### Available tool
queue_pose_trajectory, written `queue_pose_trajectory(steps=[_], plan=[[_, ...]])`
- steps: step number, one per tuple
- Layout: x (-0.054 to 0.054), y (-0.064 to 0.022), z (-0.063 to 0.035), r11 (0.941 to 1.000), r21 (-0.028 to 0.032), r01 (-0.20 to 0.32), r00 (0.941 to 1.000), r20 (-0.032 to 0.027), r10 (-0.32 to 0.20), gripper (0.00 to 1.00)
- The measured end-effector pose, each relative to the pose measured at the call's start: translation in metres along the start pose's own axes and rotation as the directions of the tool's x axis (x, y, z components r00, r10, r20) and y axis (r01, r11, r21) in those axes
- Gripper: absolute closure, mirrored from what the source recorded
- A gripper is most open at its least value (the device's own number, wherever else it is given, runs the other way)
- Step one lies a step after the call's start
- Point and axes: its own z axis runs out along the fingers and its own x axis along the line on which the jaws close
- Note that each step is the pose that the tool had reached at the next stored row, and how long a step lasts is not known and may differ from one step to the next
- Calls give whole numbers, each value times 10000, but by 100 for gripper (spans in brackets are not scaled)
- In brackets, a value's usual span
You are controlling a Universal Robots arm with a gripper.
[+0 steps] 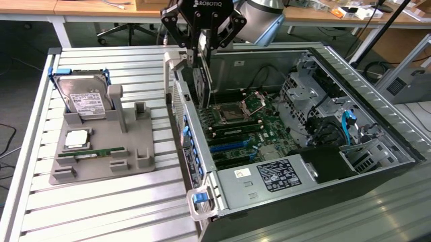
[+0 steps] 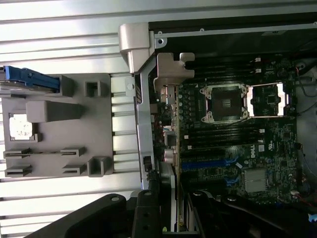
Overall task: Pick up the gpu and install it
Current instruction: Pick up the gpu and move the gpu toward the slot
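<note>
Status: jaws stand narrow, clamped on the upper edge of the gpu [image 1: 201, 88], in the upper centre of the exterior view. Card hangs upright and edge-on below the jaws, clear of the table [image 1: 101, 212], over the rear wall of the open computer case [image 1: 350, 68]. Its lower edge lies above the motherboard [image 1: 266, 123], near the CPU socket [image 1: 232, 112]; whether it touches a slot cannot be told. In the wrist view the gpu [image 2: 167, 99] runs straight out from between the jaws, its silver end bracket just beside the case's rear wall. At the exterior view's left, a grey fixture [image 1: 101, 161] rests on the table. It carries the hard drive [image 1: 84, 98] upright and the RAM stick [image 1: 91, 152] standing on its long edge, both well apart from the card.
</note>
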Motion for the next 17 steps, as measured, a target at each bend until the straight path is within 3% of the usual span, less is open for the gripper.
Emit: queue_pose_trajectory(steps=[17], plan=[[-84, 6, 4, 10000, 38, 1, 10000, 3, -1, 73]])
